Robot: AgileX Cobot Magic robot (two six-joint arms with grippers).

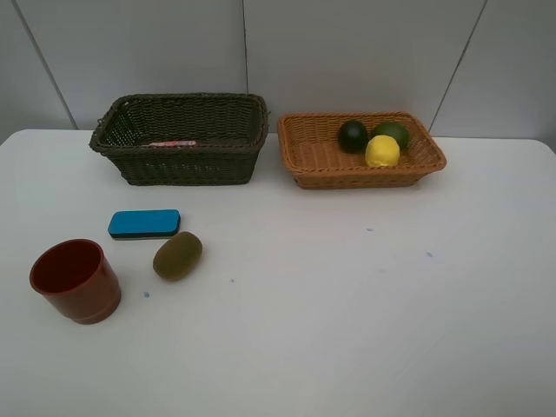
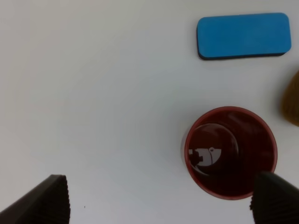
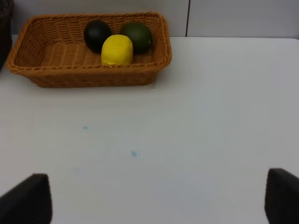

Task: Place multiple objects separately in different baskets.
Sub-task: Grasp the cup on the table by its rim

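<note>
A red-brown cup (image 1: 76,280) stands upright at the front left, with a blue eraser (image 1: 144,223) and a brown kiwi (image 1: 178,254) beside it. The dark olive basket (image 1: 178,165) shows a strip of the pink bottle (image 1: 172,143) inside; the white pen is hidden. The orange-tan basket (image 1: 347,169) holds the lemon (image 1: 382,151), lime (image 1: 393,132) and mangosteen (image 1: 353,135). My left gripper (image 2: 161,200) is open above the table, one fingertip (image 2: 275,198) by the cup (image 2: 229,151). My right gripper (image 3: 154,198) is open and empty, facing the orange-tan basket (image 3: 88,77). Neither arm shows in the exterior high view.
The white table (image 1: 347,304) runs to a grey panelled wall behind the baskets. A few small blue specks (image 1: 428,254) mark the tabletop. The two baskets stand side by side at the back, a narrow gap between them.
</note>
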